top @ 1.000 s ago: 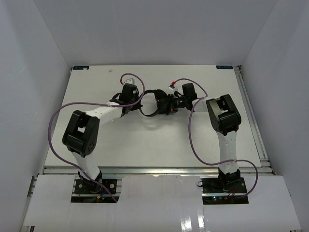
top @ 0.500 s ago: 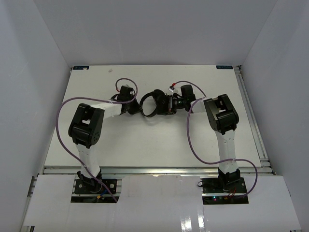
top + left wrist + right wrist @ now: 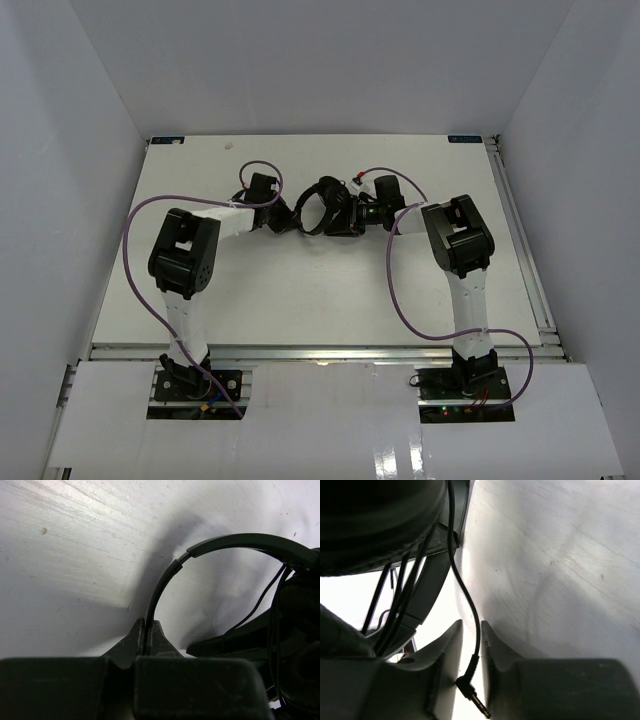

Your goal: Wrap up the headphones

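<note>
The black headphones (image 3: 325, 208) are in the middle of the table between my two grippers. My left gripper (image 3: 283, 221) is shut on the thin headband (image 3: 235, 541), which arcs up out of the jaws in the left wrist view. An earcup (image 3: 300, 610) and loops of the thin cord (image 3: 260, 605) are at the right of that view. My right gripper (image 3: 357, 213) is at the earcup side. In the right wrist view its narrow jaws (image 3: 471, 630) are opening around the cord's plug (image 3: 470, 685), and the cord (image 3: 465, 590) runs up to a dark earcup (image 3: 380, 520).
The white table (image 3: 300, 300) has white walls on three sides. Purple robot cables (image 3: 395, 270) loop beside both arms. A metal rail (image 3: 520, 240) runs along the table's right edge.
</note>
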Controlling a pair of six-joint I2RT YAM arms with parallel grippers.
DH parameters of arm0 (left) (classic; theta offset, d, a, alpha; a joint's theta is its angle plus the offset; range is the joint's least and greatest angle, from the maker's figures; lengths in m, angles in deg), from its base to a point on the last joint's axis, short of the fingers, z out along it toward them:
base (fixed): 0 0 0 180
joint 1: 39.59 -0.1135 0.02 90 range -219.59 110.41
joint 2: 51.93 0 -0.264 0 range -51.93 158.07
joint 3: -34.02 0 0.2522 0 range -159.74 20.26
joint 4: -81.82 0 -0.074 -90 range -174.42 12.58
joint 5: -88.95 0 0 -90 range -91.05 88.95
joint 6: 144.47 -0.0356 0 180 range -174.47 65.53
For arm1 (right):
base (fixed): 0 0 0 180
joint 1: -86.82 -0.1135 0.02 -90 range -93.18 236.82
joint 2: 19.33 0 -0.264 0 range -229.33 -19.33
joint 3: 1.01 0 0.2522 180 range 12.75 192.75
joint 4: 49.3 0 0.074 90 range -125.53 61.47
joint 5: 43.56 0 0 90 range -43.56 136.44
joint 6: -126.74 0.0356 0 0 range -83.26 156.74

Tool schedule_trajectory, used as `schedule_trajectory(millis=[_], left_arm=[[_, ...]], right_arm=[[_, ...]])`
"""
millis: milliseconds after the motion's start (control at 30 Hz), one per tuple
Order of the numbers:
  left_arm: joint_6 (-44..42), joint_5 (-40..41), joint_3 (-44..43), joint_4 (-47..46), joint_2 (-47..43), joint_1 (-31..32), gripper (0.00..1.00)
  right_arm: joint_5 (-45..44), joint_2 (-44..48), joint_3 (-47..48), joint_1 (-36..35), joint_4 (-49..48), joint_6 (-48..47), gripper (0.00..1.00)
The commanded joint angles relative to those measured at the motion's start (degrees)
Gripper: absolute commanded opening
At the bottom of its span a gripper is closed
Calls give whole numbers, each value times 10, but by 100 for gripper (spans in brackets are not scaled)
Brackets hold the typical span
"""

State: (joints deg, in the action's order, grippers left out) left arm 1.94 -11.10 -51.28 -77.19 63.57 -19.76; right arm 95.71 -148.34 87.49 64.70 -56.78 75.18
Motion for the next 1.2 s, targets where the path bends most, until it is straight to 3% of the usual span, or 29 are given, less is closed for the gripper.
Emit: schedule_trajectory(millis=[0, 467, 867, 1167], left_arm=[[5, 17, -12, 25, -2, -6, 0], [-33, 49, -53, 85, 26, -15, 0], [-43, 67, -104, 133, 50, -20, 0], [-94, 189, -248, 276, 126, -24, 0]], right_arm=[[3, 22, -16, 4, -26, 0, 33], [4, 92, -98, 35, -27, -35, 59], [14, 132, -137, 49, -18, -69, 60], [35, 247, -200, 81, 56, -188, 60]])
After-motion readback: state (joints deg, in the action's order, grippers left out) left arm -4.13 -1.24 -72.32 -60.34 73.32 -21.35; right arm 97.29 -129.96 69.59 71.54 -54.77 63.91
